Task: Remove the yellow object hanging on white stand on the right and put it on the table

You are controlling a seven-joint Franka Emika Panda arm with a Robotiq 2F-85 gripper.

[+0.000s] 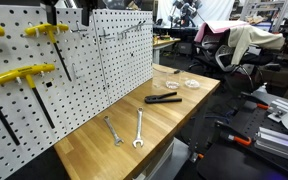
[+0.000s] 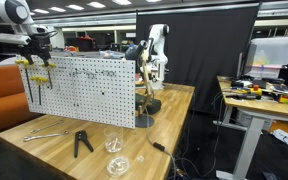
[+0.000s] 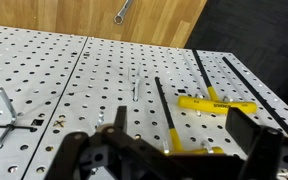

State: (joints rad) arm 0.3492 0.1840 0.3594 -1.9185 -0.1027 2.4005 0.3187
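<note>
A white pegboard stand [image 1: 104, 50] stands upright on the wooden table [image 1: 94, 140]. Several yellow T-handle tools hang on it [image 1: 44, 30] [image 1: 19, 75]. My gripper [image 3: 182, 125] is open and faces the board. Its two dark fingers flank the shaft and yellow handle of one T-handle tool [image 3: 184, 152]. It is not closed on it. A second yellow T-handle tool [image 3: 216, 104] hangs just beyond. In an exterior view the gripper [image 2: 39, 45] sits at the board's top corner, above the yellow handles [image 2: 39, 65]. In an exterior view it [image 1: 56, 10] shows only at the top edge.
Two wrenches [image 1: 112, 130] [image 1: 139, 128], black pliers [image 1: 162, 98] and clear round pieces [image 1: 192, 84] lie on the table in front of the board. Metal hooks and a small hex key [image 3: 6, 105] hang on the pegboard. A stand base [image 2: 149, 105] sits behind it.
</note>
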